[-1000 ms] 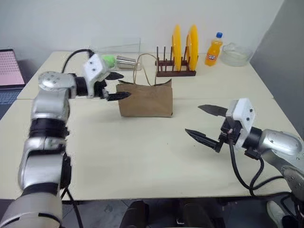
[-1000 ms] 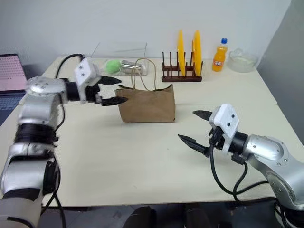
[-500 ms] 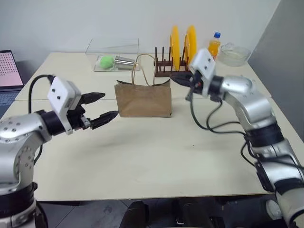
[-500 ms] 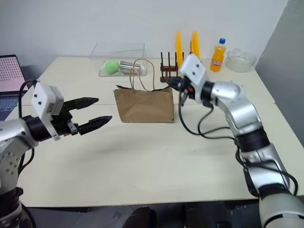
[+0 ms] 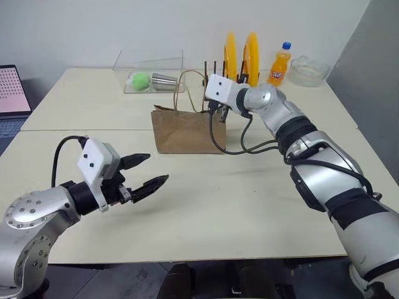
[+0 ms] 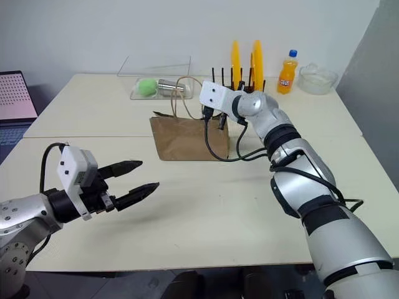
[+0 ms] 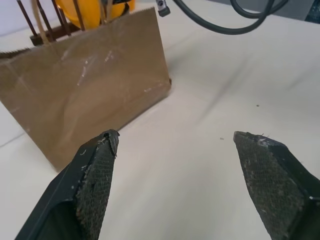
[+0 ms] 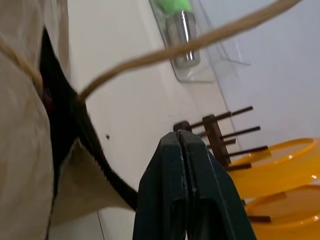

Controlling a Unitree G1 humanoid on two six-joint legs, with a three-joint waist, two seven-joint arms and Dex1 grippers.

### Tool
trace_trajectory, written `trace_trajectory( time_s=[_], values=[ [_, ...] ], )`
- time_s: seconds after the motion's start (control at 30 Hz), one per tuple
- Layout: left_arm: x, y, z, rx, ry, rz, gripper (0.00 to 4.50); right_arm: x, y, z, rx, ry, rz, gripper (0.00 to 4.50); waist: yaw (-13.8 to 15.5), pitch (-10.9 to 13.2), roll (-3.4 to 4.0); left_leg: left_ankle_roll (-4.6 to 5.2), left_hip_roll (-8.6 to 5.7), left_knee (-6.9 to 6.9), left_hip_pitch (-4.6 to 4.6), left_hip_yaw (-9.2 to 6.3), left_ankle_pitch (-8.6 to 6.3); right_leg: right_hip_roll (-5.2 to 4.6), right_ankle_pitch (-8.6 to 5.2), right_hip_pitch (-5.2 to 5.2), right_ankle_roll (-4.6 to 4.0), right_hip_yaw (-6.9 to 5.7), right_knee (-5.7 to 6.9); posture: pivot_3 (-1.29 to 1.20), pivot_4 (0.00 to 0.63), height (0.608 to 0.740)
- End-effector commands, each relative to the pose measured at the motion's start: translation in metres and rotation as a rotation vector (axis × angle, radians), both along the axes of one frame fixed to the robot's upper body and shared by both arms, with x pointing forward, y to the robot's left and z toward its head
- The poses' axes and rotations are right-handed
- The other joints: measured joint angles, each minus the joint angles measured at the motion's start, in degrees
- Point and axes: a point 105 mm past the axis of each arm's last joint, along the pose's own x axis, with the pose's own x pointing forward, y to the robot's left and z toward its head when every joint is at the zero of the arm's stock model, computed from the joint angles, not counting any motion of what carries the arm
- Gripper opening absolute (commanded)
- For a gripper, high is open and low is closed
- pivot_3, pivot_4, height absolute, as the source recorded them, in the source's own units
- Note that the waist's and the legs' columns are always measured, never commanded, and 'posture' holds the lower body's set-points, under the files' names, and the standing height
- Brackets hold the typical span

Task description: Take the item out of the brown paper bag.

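Note:
The brown paper bag [image 5: 187,131] stands upright mid-table, its cord handles [image 5: 187,84] looping above it. My right gripper [image 5: 216,113] is at the bag's upper right corner, fingers shut on its thin paper rim. In the right wrist view the shut gripper [image 8: 181,135] points past the bag's dark open mouth [image 8: 60,125], where a small red patch [image 8: 47,94] of the item shows; the rest of the item is hidden inside. My left gripper [image 5: 146,174] stands open over the table, in front of and left of the bag [image 7: 85,85], holding nothing.
Behind the bag stands a wooden rack with two yellow plates [image 5: 240,59]. An orange soda bottle [image 5: 280,65] and a glass bowl [image 5: 308,70] sit at the back right. A clear tray [image 5: 149,80] with a green ball and a metal cup is back left. A laptop [image 5: 12,90] lies far left.
My right arm swung from the front right across to the bag's top right corner, and its fingers shut. My left gripper drew back from the bag's left end toward the front, staying open.

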Motion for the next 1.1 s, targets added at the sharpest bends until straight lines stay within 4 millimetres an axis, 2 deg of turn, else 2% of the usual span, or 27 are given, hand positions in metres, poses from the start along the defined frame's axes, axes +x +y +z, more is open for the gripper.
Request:
trace_trajectory(
  time_s=[0.03,0.17,0.4,0.57,0.7,0.93,1.0,1.1],
  values=[
    [-0.005,-0.006,0.002,0.051,-0.035,-0.038,3.90,-0.002,0.005,0.007,-0.045,-0.023,0.033,0.03,-0.06,0.01,0.02,0.00,0.00,-0.01,0.00,0.00,0.00,0.00,0.00,0.00,0.00,-0.01,0.00,0.00,0.150,0.740],
    [-0.013,-0.007,-0.009,0.092,-0.001,-0.081,3.90,-0.018,0.016,-0.005,-0.070,0.081,0.181,0.03,-0.17,0.03,0.05,0.17,0.00,-0.03,0.02,0.00,-0.10,0.00,-0.01,-0.01,-0.01,-0.01,0.00,0.00,0.150,0.740],
    [-0.026,-0.003,-0.029,0.163,0.060,-0.150,3.90,-0.050,0.023,-0.023,-0.147,0.197,0.453,0.03,-0.17,0.06,0.10,0.20,0.01,-0.05,0.04,-0.04,-0.12,0.01,-0.01,0.01,0.00,-0.04,0.00,0.00,0.150,0.740],
    [-0.035,0.002,-0.047,0.194,0.092,-0.184,3.90,-0.072,0.022,-0.030,-0.132,0.250,0.557,0.03,-0.07,0.08,0.14,0.21,0.02,-0.07,0.04,-0.06,-0.12,0.01,-0.01,0.01,0.00,-0.07,-0.02,0.00,0.150,0.740],
    [-0.040,0.009,-0.058,0.221,0.109,-0.215,3.90,-0.101,0.020,-0.040,-0.131,0.289,0.635,0.03,0.03,0.10,0.18,0.22,0.04,-0.09,0.04,-0.11,-0.12,0.01,-0.02,0.03,-0.02,-0.10,-0.04,0.00,0.150,0.740],
    [-0.050,0.027,-0.063,0.312,0.221,-0.319,3.90,-0.115,0.017,-0.020,0.012,0.252,0.597,0.03,0.03,0.13,0.23,0.22,0.04,-0.09,0.05,-0.10,-0.13,0.01,-0.06,0.00,-0.06,-0.12,-0.03,0.00,0.150,0.740],
    [-0.044,0.037,-0.060,0.376,0.217,-0.327,3.90,-0.123,0.010,-0.010,0.140,0.287,0.580,0.03,0.08,0.14,0.25,0.22,0.04,-0.10,0.05,-0.13,-0.13,0.01,-0.08,0.01,-0.07,-0.16,-0.03,0.00,0.150,0.740],
    [-0.029,0.043,-0.051,0.417,0.164,-0.304,3.90,-0.144,-0.003,-0.013,0.229,0.350,0.577,0.03,0.85,0.14,0.25,0.22,0.04,-0.12,0.02,-0.24,-0.13,0.00,-0.10,0.03,-0.09,-0.28,-0.07,0.00,0.150,0.740]
  ],
)
